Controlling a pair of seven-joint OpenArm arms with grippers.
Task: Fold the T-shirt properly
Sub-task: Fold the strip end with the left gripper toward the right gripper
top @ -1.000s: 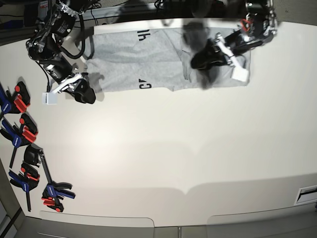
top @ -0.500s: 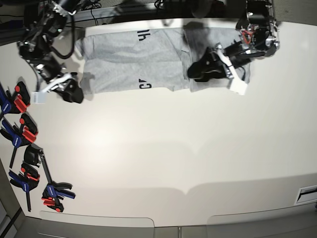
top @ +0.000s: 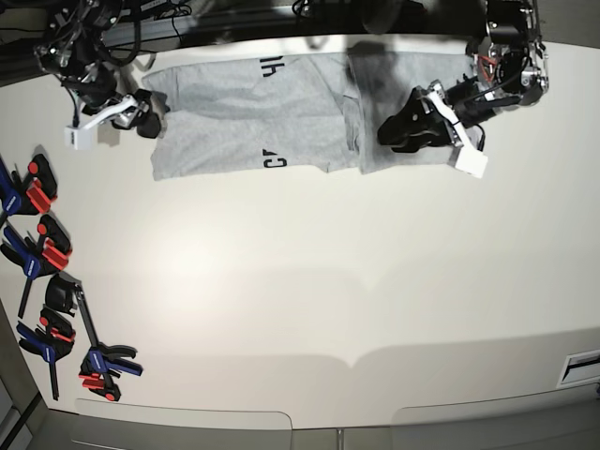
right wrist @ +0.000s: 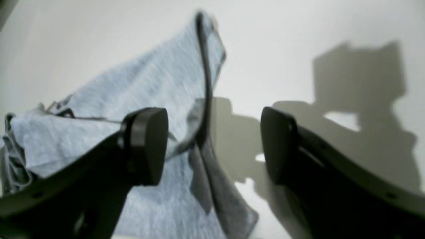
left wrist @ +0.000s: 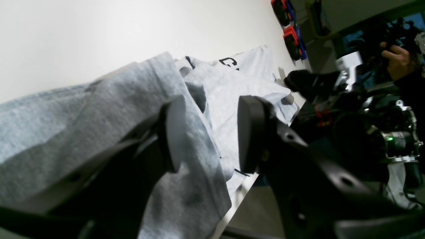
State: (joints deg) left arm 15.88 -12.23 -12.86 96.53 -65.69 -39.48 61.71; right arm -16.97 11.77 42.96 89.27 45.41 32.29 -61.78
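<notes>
The T-shirt lies spread along the far edge of the white bench, partly folded, with bits of black lettering showing on the turned-over cloth near its middle. Its grey fabric runs from the far left across to the far right, where a doubled section sits under the left arm.

The left tool hangs over that right-hand end of the shirt with its fingers spread apart; a raised fold of grey cloth sits beside the left finger, but I cannot tell whether it touches it. In the base view this tool sits well above the fabric.

The right tool is spread wide and holds nothing; the shirt's edge lies below and beyond its pads. From above, it is at the shirt's left end.

Several red, blue and black clamps lie along the left edge of the bench.
</notes>
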